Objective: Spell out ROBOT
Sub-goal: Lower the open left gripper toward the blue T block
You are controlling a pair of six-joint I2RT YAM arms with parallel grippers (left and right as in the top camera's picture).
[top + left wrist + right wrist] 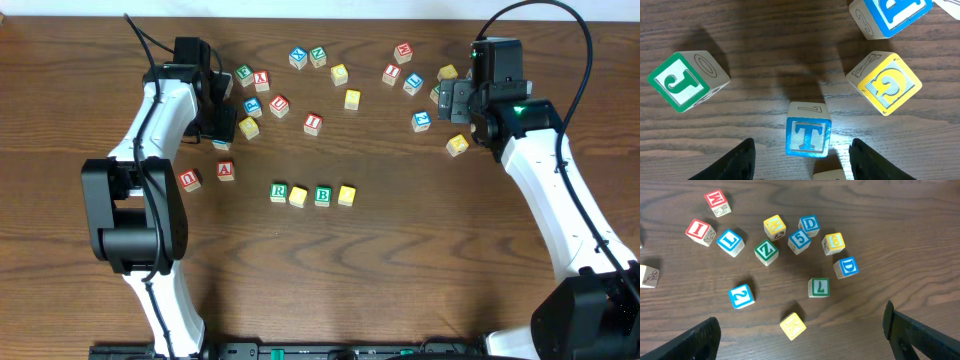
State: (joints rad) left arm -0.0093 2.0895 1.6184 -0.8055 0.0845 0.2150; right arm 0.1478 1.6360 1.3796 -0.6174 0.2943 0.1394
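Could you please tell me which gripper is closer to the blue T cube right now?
Left. The left gripper hangs over the blue T cube, its open fingers on either side of it, not touching. The right gripper is far off on the opposite side, above another cluster of cubes.

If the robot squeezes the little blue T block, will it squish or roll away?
The small wooden cube with the blue T looks hard, so it probably won't squish. Its flat faces rest on the wooden table, so it should slide, not roll. Being small, it is likely light and might twist if pushed off-centre.
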